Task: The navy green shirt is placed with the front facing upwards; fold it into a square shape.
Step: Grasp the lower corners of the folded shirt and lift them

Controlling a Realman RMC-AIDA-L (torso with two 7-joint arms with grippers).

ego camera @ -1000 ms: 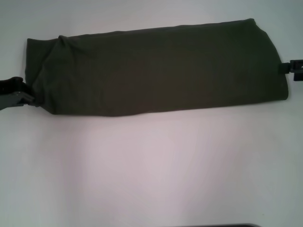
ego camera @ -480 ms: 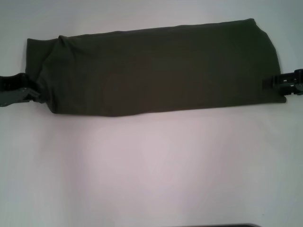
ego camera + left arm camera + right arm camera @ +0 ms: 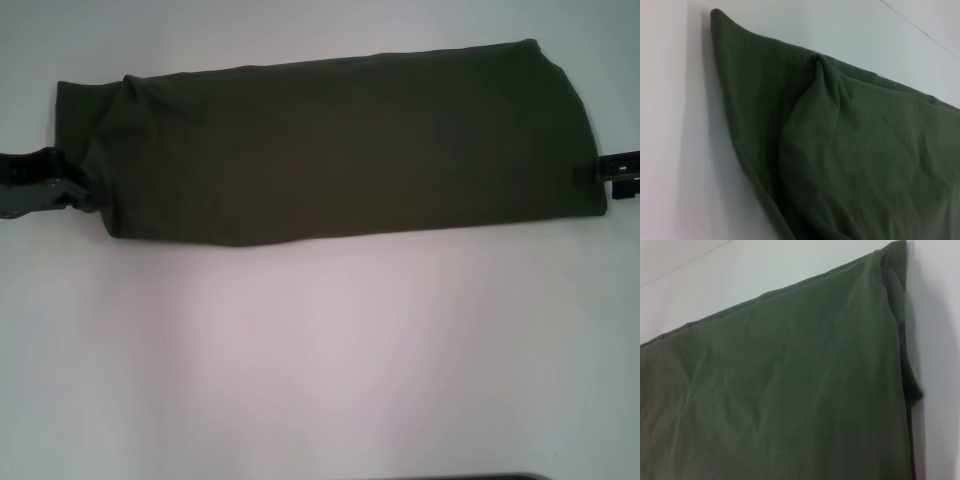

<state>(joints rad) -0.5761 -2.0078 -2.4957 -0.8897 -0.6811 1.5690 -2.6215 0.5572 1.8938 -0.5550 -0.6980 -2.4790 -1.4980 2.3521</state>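
Grippers (image 3: 70, 188) (image 3: 603, 170) at opposite ends of folded shirt (image 3: 330, 140), probably for final fold; grip state unclear.

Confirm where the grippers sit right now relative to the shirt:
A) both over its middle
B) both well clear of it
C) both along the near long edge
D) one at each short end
D: the left gripper is at one short end of the navy green shirt, the right gripper at the opposite end.
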